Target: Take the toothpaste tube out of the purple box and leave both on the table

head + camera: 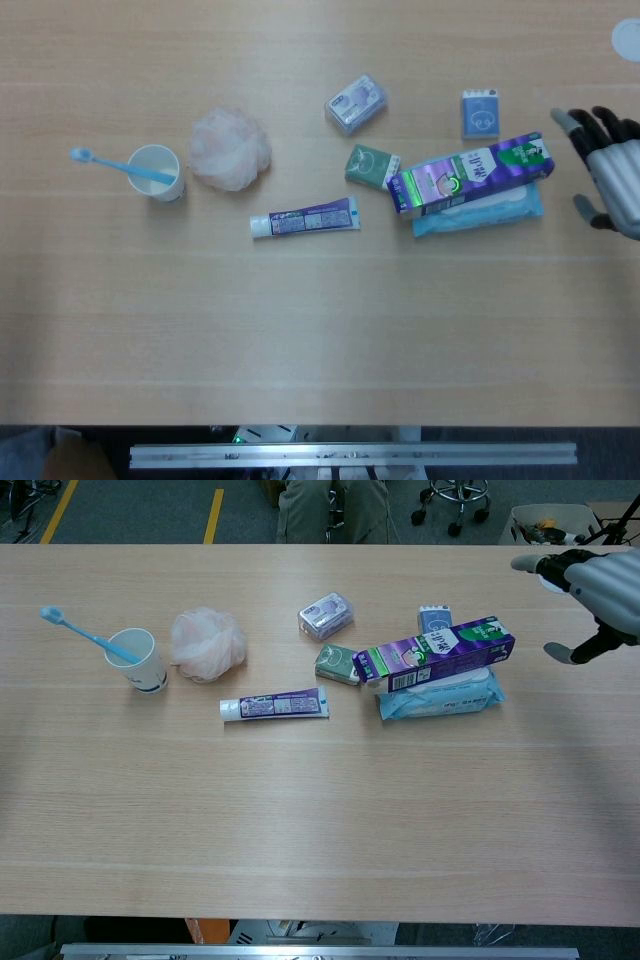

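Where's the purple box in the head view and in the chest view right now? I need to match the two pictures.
Head view: the purple box lies right of centre, tilted, on the blue wipes pack.
Chest view: the purple box is right of centre in the upper half, on the same wipes pack.
Shared landmark: the green packet at the box's left end. The right hand is apart from it.

A long purple cardboard box point(470, 175) lies tilted on a pale blue soft wipes packet point(480, 208), touching a small green sachet point(368, 165). The purple-and-white toothpaste tube point(305, 218) lies apart on the light wooden table point(300, 320). The grey right hand point(610, 170) hovers beside the box, fingers spread, holding nothing.
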`<action>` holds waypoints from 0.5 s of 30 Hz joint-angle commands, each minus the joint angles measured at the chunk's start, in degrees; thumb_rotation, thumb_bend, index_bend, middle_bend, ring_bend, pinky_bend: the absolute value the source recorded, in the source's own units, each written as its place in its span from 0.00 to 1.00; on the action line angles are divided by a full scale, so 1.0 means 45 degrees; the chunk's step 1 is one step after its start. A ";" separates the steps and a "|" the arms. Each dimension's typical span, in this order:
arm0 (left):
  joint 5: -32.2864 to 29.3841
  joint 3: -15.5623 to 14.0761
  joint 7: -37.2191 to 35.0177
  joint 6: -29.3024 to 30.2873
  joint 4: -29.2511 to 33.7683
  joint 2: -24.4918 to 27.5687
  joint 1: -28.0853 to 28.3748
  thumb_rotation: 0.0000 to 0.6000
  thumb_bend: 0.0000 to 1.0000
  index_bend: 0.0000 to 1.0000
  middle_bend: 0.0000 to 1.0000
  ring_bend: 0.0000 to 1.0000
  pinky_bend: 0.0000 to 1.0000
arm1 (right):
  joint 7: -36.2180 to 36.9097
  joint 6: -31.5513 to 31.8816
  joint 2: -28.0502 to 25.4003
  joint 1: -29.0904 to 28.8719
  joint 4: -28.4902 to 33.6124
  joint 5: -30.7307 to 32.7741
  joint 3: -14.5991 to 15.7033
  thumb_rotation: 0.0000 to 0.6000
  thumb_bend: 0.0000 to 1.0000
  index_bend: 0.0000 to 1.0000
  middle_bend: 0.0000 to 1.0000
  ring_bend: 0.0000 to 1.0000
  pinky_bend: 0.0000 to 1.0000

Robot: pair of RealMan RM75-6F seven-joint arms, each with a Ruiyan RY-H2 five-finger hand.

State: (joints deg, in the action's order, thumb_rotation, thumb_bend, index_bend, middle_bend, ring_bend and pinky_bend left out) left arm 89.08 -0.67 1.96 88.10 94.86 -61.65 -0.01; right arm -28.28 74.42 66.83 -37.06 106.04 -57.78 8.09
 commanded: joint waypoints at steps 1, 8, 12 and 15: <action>0.0028 -0.0010 0.0018 -0.0009 -0.0010 -0.0011 0.0013 1.00 0.27 0.11 0.08 0.08 0.11 | 0.0767 0.1928 -0.0309 0.1871 0.0107 -0.1244 0.0531 1.00 0.29 0.00 0.18 0.09 0.23; 0.0138 -0.0059 0.0178 0.0023 0.0035 -0.0160 0.0010 1.00 0.27 0.11 0.08 0.08 0.11 | 0.1654 0.3611 -0.0610 0.3950 -0.0052 -0.2189 0.0853 1.00 0.29 0.00 0.20 0.10 0.23; 0.0242 -0.0063 0.0352 0.0114 0.0147 -0.0267 0.0003 1.00 0.27 0.11 0.08 0.08 0.11 | 0.1915 0.4022 -0.0775 0.4703 -0.0020 -0.2685 0.0905 1.00 0.29 0.00 0.20 0.10 0.23; 0.0288 -0.0079 0.0462 0.0103 0.0208 -0.0272 0.0019 1.00 0.27 0.11 0.08 0.08 0.11 | 0.1999 0.4330 -0.0835 0.5146 -0.0050 -0.3169 0.0843 1.00 0.29 0.00 0.20 0.10 0.23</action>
State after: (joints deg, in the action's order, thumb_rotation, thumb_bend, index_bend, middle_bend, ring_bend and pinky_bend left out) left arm 90.34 -1.01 4.01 88.57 95.76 -62.87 0.06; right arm -19.71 93.35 63.38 -14.78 105.90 -71.15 11.93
